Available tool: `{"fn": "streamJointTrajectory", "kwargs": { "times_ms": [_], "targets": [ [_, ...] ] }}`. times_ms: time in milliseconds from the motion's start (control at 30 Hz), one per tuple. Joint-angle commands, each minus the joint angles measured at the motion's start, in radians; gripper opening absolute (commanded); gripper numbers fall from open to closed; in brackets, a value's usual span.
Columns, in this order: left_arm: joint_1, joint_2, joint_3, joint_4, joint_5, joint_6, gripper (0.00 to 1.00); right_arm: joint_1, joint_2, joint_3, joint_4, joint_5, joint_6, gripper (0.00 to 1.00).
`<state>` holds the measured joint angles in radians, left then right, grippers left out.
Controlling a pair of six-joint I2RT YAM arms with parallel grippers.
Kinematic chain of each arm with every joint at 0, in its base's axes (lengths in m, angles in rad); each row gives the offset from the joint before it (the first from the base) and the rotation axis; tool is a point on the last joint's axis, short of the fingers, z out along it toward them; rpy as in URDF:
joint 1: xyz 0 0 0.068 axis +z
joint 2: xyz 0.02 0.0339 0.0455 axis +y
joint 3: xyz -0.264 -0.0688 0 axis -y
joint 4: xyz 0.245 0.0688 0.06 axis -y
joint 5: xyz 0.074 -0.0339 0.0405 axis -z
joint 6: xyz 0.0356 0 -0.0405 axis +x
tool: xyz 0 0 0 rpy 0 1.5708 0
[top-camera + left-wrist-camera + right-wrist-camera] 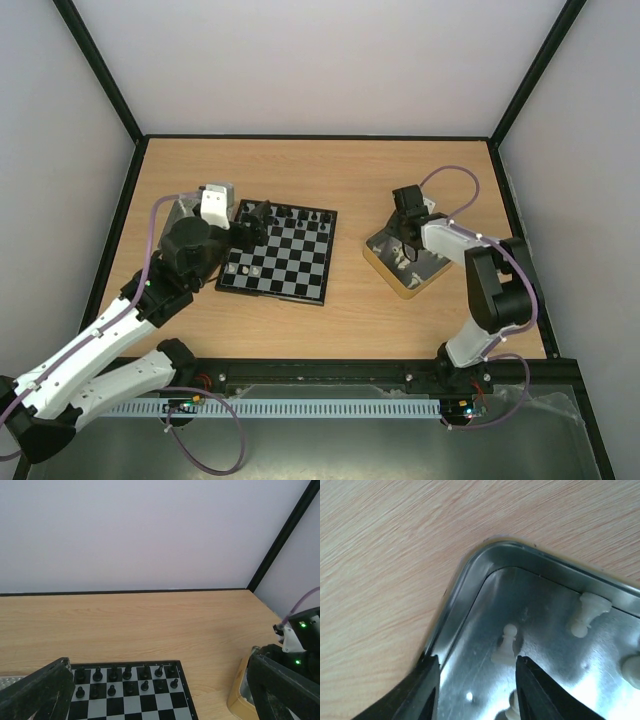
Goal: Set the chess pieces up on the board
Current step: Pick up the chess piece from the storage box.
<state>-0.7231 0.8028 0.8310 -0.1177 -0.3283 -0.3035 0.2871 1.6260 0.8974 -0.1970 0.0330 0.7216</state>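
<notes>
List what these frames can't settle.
Top external: the board has its far-left squares under the left arm; the chess pieces in the tin are too small to identify.
Left wrist: the board's near rows are cut off by the bottom edge.
Right wrist: only one tin corner is in frame; a white piece between the jaws is cut by the bottom edge, so contact is unclear.

Pale, matt wood grain is being shown by the table (380, 555). Light is being thrown back by the smooth, shiny metal of the tin (470, 575), where the cream chess pieces (505, 645) are being seen as dull plastic. A silvery sheen is being carried by the tin.
</notes>
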Motion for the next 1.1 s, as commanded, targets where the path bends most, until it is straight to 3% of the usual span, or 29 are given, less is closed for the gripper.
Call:
{"fn": "streamJointTrajectory", "kwargs": {
  "times_ms": [0,267,567,867,1067],
  "targets": [
    [0.007,-0.011,-0.019,0.022,0.020,0.018,0.96,-0.006,0.071,0.062,-0.049,0.068,-0.011,0.39],
    [0.010,-0.017,-0.027,0.019,0.031,0.013,0.96,-0.005,0.120,0.084,-0.066,0.106,-0.008,0.35],
    [0.015,-0.019,-0.029,0.020,0.043,0.008,0.96,-0.005,0.146,0.074,-0.065,0.111,-0.010,0.22],
    [0.017,-0.014,-0.033,0.021,0.048,0.005,0.97,-0.006,0.154,0.063,-0.046,0.116,-0.015,0.20],
    [0.017,-0.012,-0.031,0.021,0.055,-0.007,0.97,-0.007,0.139,0.054,-0.033,0.120,-0.021,0.11]
  ]
}}
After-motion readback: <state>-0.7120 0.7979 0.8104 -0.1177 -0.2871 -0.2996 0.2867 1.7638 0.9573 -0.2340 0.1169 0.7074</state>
